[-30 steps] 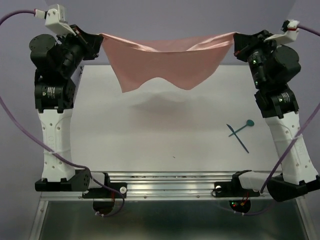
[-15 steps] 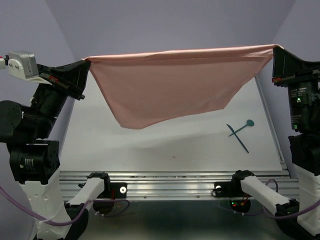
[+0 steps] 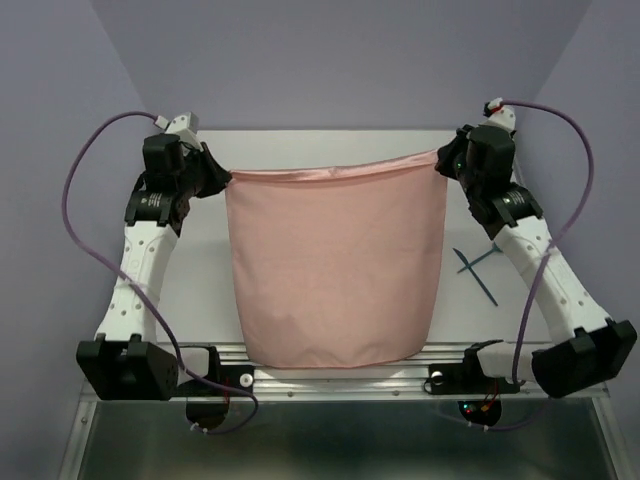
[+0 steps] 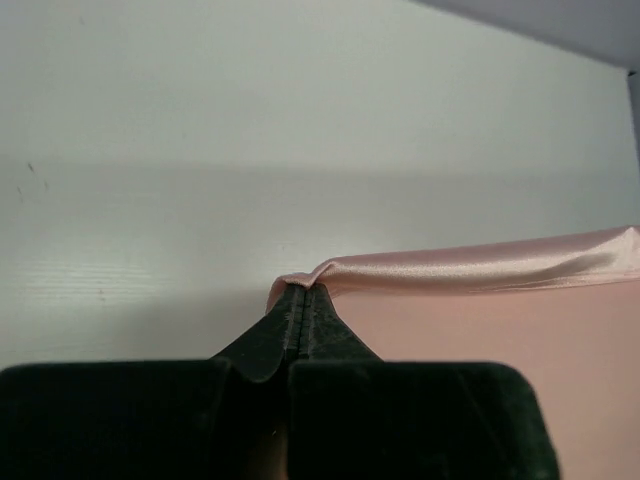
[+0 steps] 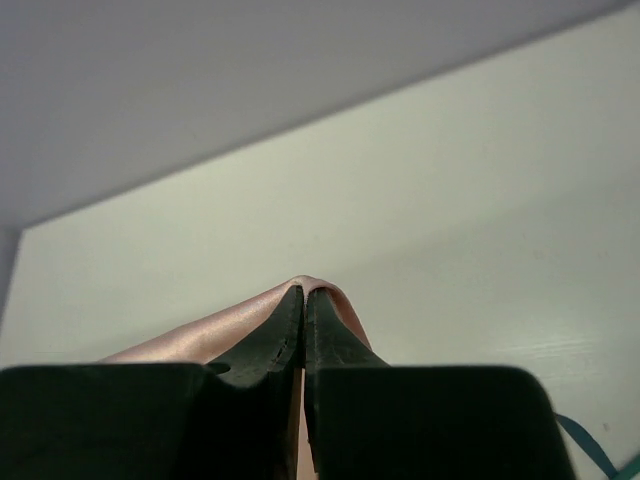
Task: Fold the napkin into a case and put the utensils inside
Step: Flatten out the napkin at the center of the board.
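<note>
Your left gripper (image 3: 222, 178) and right gripper (image 3: 443, 160) are each clamped tight on a far corner of the thin salmon-pink cloth napkin (image 3: 335, 270); its near hem overruns the white table (image 3: 200, 300) edge and could snag, or a corner could slip; half a second ago it hung higher and wider; the dark-teal plastic utensils (image 3: 478, 265) lie just right of it.

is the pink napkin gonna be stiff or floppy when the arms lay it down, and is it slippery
Probably floppy: the napkin hangs limp from the left gripper and right gripper, its top edge sagging between them. Likely light, since two pinched corners carry it all. Its sheen in the left wrist view hints it may slide.
</note>
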You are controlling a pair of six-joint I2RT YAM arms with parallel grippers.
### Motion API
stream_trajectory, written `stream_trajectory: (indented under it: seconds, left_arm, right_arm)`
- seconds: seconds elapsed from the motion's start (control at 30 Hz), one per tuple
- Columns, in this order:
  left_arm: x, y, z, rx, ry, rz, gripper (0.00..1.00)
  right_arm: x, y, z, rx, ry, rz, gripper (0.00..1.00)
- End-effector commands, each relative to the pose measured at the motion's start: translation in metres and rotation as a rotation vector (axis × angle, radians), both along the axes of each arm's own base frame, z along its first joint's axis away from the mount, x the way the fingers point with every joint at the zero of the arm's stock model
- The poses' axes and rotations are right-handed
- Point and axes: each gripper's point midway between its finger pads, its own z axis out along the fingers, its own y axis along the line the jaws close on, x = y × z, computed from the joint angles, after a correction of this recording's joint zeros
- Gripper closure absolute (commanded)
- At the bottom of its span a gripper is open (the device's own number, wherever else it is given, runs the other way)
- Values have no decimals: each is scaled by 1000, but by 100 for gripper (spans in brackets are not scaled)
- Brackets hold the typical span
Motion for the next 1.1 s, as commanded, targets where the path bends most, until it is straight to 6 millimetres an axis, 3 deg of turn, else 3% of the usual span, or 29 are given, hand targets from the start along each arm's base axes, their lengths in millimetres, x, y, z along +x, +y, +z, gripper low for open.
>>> stream_trajectory:
  seconds: [0.0, 0.07, 0.1, 0.2, 0.3, 0.4, 0.43, 0.47, 0.53, 0.57, 0.6, 0.63, 0.67, 0.73, 0.77, 0.87, 0.9, 0.93, 1.0, 1.07]
  left_arm:
    - [28, 6, -17, 9, -8, 33, 100]
    - [41, 6, -32, 10, 23, 33, 100]
    - [55, 7, -52, 15, 68, 45, 100]
    - [76, 11, -73, 31, 114, 65, 100]
    - [103, 9, -111, 21, 195, 65, 100]
    - [124, 4, -114, -1, 196, 53, 100]
    - [133, 3, -130, -3, 229, 50, 100]
    - [145, 3, -118, -8, 201, 49, 100]
    - [160, 1, -132, -14, 238, 39, 100]
    - [172, 1, -117, -16, 201, 39, 100]
    - [184, 1, -116, -21, 197, 32, 100]
    - [185, 1, -128, -23, 223, 29, 100]
    - [193, 0, -115, -25, 194, 22, 100]
    - [196, -1, -126, -27, 230, 10, 100]
    - [198, -2, -122, -22, 222, 1, 100]
    - [186, -6, -129, -33, 252, -20, 100]
    - [180, -6, -122, -38, 240, -23, 100]
    - [171, -7, -132, -42, 270, -23, 100]
    - [159, -9, -135, -55, 289, -28, 100]
    - [136, -11, -142, -66, 317, -42, 100]
  right_arm:
    - [35, 2, -28, -56, 45, -25, 99]
    - [57, 3, -43, -74, 60, -32, 99]
    - [74, 7, -62, -98, 100, -29, 99]
    - [100, 10, -84, -108, 131, -24, 99]
    - [132, 15, -113, -99, 164, 7, 99]
    - [167, 17, -134, -80, 189, 42, 99]
    - [175, 21, -138, -67, 193, 53, 99]
    - [191, 17, -144, -53, 195, 47, 99]
    - [206, 17, -151, -31, 198, 60, 99]
    - [218, 11, -139, -20, 166, 51, 99]
    - [227, 9, -156, -11, 191, 53, 99]
    - [231, 11, -158, -6, 191, 60, 99]
    - [235, 6, -161, 2, 193, 55, 99]
    - [239, 6, -164, 23, 199, 74, 99]
    - [237, 7, -166, 24, 204, 78, 99]
    - [222, 12, -169, 39, 230, 111, 99]
    - [211, 13, -169, 58, 246, 118, 99]
    - [205, 13, -170, 66, 257, 116, 99]
    - [190, 20, -170, 103, 278, 150, 99]
    - [164, 23, -174, 143, 314, 159, 99]
